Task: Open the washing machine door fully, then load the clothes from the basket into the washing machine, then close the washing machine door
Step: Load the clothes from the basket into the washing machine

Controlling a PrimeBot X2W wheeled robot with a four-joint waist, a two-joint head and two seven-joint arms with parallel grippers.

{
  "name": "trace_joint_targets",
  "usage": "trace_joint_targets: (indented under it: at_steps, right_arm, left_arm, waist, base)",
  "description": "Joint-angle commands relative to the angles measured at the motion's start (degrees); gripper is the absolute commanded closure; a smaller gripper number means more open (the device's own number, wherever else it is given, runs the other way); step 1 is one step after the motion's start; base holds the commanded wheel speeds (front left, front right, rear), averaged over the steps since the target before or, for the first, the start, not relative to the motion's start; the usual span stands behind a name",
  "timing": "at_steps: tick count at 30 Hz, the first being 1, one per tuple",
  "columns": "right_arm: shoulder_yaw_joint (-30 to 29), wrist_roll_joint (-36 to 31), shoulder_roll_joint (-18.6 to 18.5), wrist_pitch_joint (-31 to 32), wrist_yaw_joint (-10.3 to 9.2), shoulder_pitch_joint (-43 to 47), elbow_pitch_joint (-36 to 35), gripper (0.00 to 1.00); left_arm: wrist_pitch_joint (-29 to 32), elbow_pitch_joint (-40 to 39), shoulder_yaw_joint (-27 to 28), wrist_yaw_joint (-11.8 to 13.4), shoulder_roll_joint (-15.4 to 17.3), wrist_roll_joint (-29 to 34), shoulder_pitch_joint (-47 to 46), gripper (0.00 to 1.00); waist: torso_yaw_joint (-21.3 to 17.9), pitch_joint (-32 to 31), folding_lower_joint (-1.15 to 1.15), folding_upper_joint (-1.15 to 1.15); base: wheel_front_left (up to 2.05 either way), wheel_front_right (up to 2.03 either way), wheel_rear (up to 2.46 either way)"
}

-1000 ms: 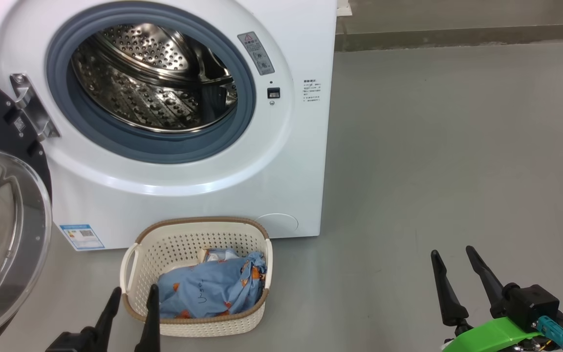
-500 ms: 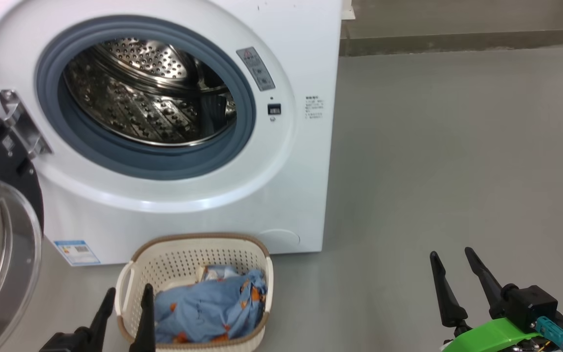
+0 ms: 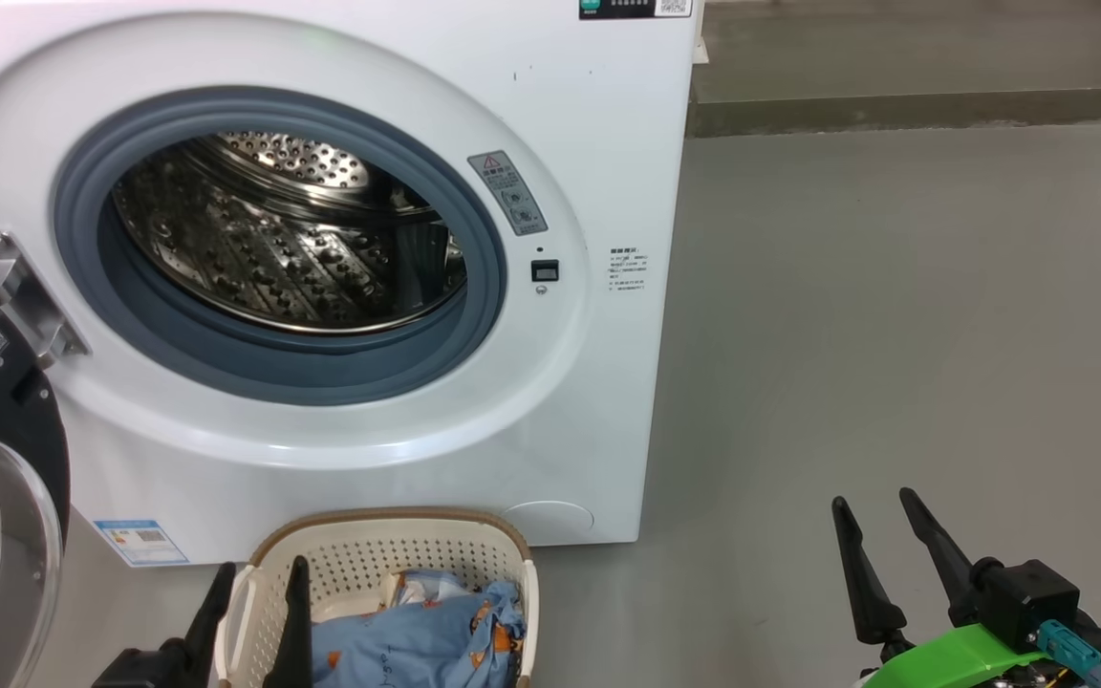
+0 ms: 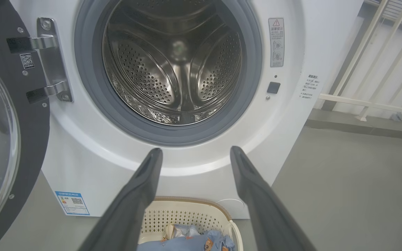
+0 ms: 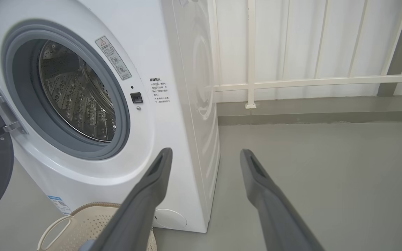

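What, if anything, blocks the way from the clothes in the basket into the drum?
Nothing visible. The washing machine door is swung out to the left, leaving the drum mouth open above the basket. The clothes lie uncovered in it, with the open left pincer at its left rim.

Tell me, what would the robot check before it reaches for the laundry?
1. Washing machine door swung clear of the opening: ok.
2. Drum empty: ok.
3. Clothes lying in the basket, in front of the washing machine: ok.
4. Left gripper open, holding nothing: ok.
5. Right gripper open, holding nothing: ok.
6. Left gripper aimed at the clothes: not ok, its fingers point above the basket.
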Motion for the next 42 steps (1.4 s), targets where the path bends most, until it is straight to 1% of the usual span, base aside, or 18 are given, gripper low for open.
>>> trace_joint_targets:
  at_steps: [1,32,37,42]
  right_arm:
    - [1.7,-0.5,-0.2,-0.7,0.17,-1.0,-1.2,0.00]
    - [1.5,-0.3,-0.2,-0.7,0.17,-1.4,-1.2,0.00]
    - [1.4,-0.7,-0.2,-0.7,0.17,-1.3,-1.0,0.00]
    - [1.1,-1.4,-0.2,-0.7,0.17,-2.2,-1.4,0.00]
  left_arm:
    - [-0.4,-1.0,1.7,-0.1,0.5,0.4,-1.5,0.00]
    - [-0.4,-0.1,1.0,-0.1,0.6,0.4,-1.8,0.00]
    - [-0.4,1.5,0.7,-0.1,0.6,0.7,-1.7,0.00]
    - [-0.4,4.3,0.0,-0.1,0.5,0.5,-3.2,0.00]
  waist:
    - [0.0,0.0,0.00,0.00]
    - [0.0,0.6,0.00,0.00]
    - [-0.5,2.1,0.00,0.00]
    - [-1.3,6.1,0.00,0.00]
  base:
    - [0.00,0.00,0.00]
    - [0.00,0.00,0.00]
    - [0.00,0.00,0.00]
    - [0.00,0.00,0.00]
